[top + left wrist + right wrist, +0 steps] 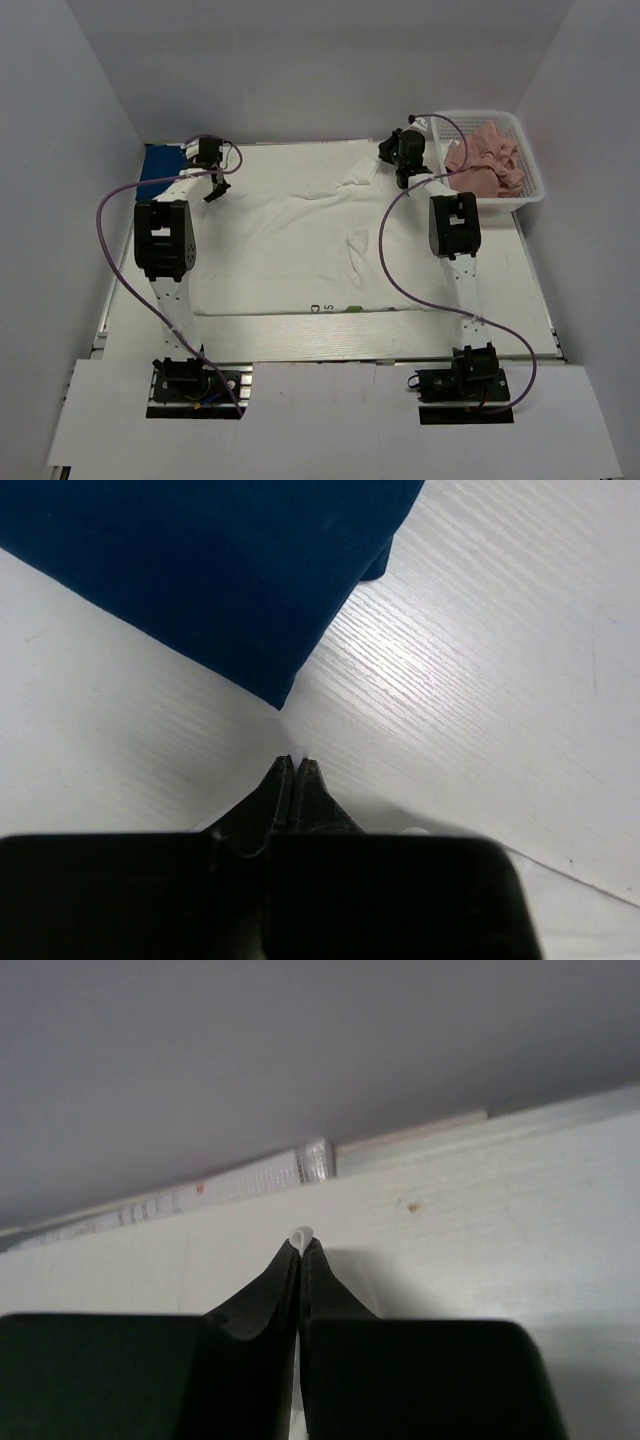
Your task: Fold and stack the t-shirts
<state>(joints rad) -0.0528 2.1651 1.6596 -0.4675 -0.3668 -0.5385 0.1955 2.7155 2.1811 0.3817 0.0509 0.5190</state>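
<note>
White t-shirt (300, 250): spread flat across the middle of the surface (530, 300), between the two arms; its far edge is pulled up at two points, one under each tool
Print: a little black lettering and a spot of green (340, 308) show at the shirt's near edge; the rest of the cloth facing up is plain white
Left tool (213, 192): at the far left corner of the white t-shirt, fingers pressed together (297, 763) with a sliver of white cloth at their tips, so it is pinching the shirt's edge
Right tool (402, 180): at the far right corner of the white t-shirt, just beside the basket; its wrist view shows the fingers squeezed tight (301, 1245) on a small loop of white cloth (300, 1232)
Blue t-shirt (160, 165): folded, lying at the far left corner of the surface, just beyond the left tool; in the left wrist view its corner (200, 570) lies close ahead of the fingertips, apart from them
Pink t-shirt (485, 160): crumpled inside the basket, not folded
Basket (530, 192): white mesh, at the far right corner of the surface, just beside the white t-shirt
Cables: a purple one (110, 215) loops out from the left arm, another (385, 250) hangs over the white t-shirt beside the right arm
</note>
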